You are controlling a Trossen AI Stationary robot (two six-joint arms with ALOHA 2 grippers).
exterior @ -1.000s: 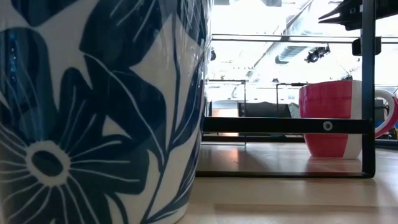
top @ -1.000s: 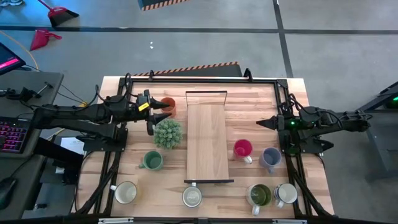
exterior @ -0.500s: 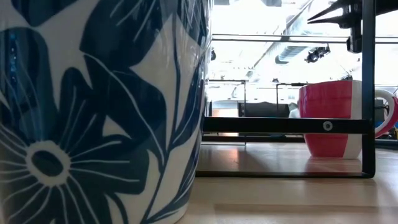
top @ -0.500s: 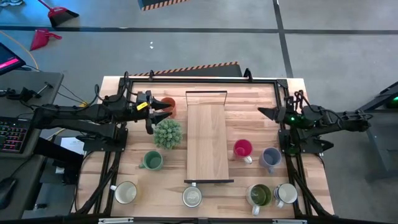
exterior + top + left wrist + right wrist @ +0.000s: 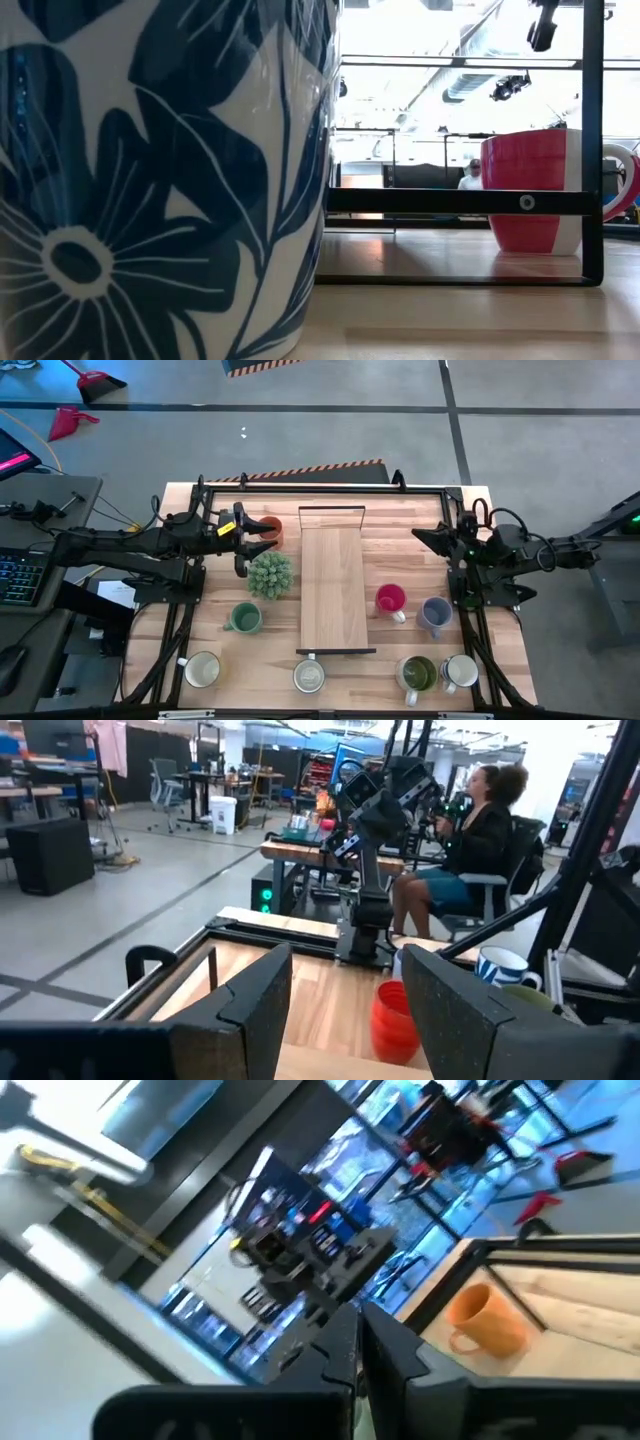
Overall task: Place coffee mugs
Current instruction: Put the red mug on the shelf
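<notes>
The orange mug [image 5: 270,530] is found near the tabletop's [image 5: 400,640] far left corner, just in front of the left claw [image 5: 262,536], whose fingers are seen spread apart with nothing held. The right claw [image 5: 428,540] is raised by the far right edge, fingers pressed together and empty (the red mug [image 5: 390,599] and blue mug [image 5: 436,612] lie toward the near edge from it). The left arm is judged nearer to a mug, the orange one being straight ahead of it.
</notes>
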